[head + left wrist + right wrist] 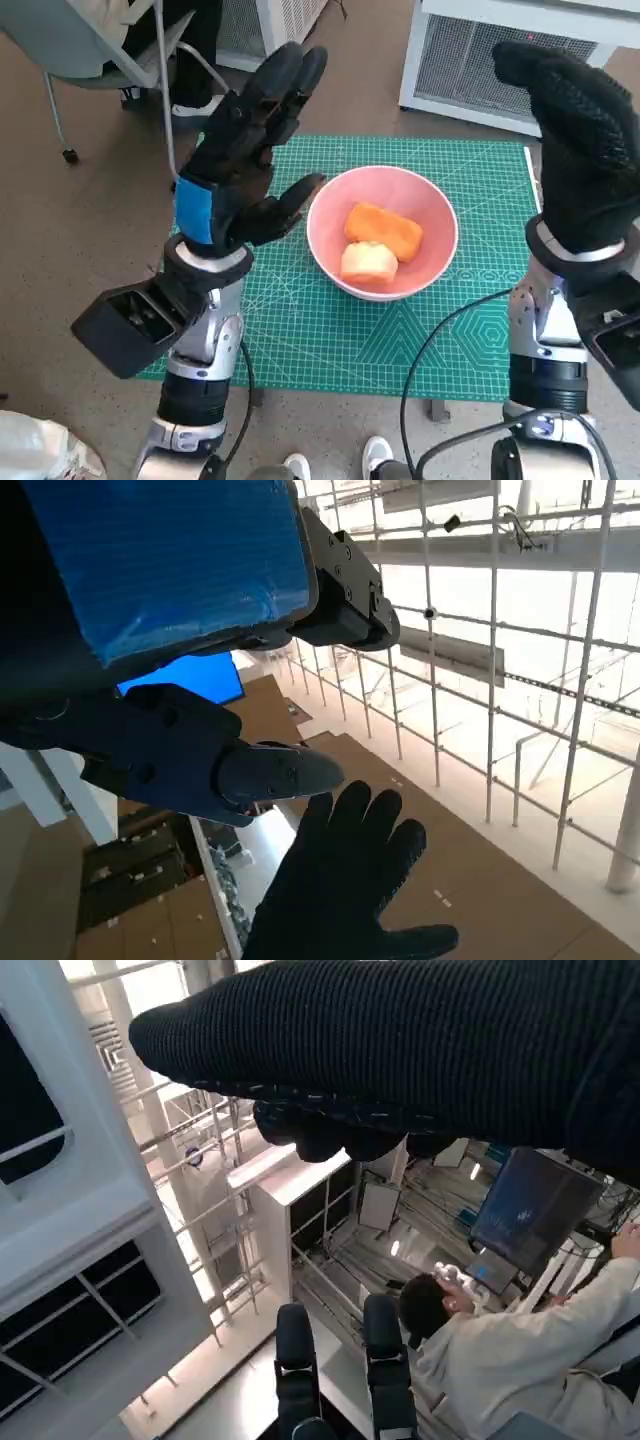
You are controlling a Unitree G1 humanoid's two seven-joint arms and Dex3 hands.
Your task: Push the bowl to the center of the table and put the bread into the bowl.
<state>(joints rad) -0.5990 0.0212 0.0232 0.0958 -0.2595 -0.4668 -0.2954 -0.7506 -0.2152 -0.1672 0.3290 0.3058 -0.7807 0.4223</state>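
Green cutting mat (pixel 420 330) is seen spread over the tabletop, and a pink bowl (pixel 432 215) is set near its middle. Two pieces of bread (pixel 383 228) are seen lying inside the bowl, an orange one touching a paler one. The left robot hand (pixel 250 150) is raised just beside the bowl, fingers spread, nothing held. The right robot hand (pixel 580 140) is lifted at the mat's right edge, likewise holding nothing, fingers apart.

One bowl (pixel 383 232), two breads (pixel 383 229).
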